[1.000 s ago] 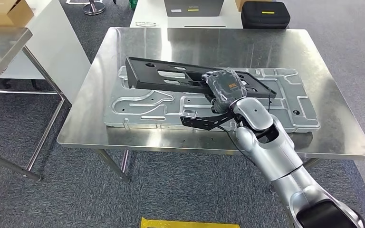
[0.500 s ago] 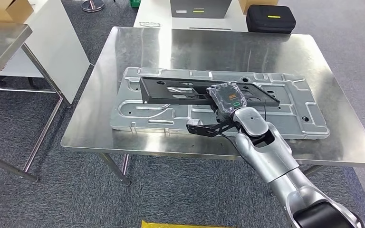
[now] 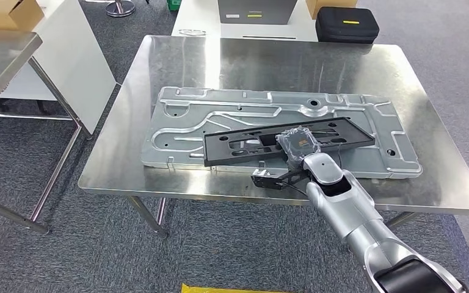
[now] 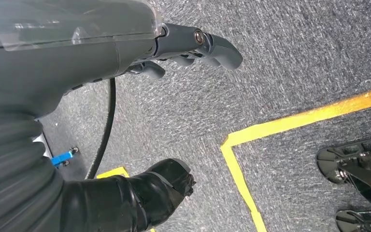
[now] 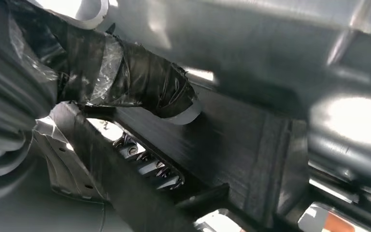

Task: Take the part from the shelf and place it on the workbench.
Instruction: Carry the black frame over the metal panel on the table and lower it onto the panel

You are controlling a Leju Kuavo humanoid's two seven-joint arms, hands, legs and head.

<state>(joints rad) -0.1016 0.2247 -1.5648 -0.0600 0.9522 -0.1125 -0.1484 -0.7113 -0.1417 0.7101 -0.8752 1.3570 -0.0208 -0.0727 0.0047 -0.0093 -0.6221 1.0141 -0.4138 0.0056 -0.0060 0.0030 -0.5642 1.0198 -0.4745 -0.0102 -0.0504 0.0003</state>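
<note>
A long black slotted part [image 3: 244, 141] lies low over a large stamped silver plate [image 3: 232, 107] on the steel workbench [image 3: 281, 61]. My right hand [image 3: 299, 143] grips the part near its middle, wrist toward the bench's front edge. In the right wrist view the taped thumb [image 5: 145, 87] presses on the part's black surface [image 5: 241, 140], with darker fingers under it. Whether the part rests on the plate I cannot tell. My left hand [image 4: 174, 72] hangs over the carpet, holding nothing, its fingers [image 4: 212, 43] well apart from the thumb.
A black case [image 3: 346, 25] sits behind the bench at the far right. Another steel table [image 3: 0, 61] with a cardboard box [image 3: 6, 12] stands to the left. Yellow floor tape [image 4: 290, 123] crosses the grey carpet below the left hand.
My right hand has carried the black part lower and back toward the bench's front edge, over the near side of the silver plate. The camera shifted slightly early on.
</note>
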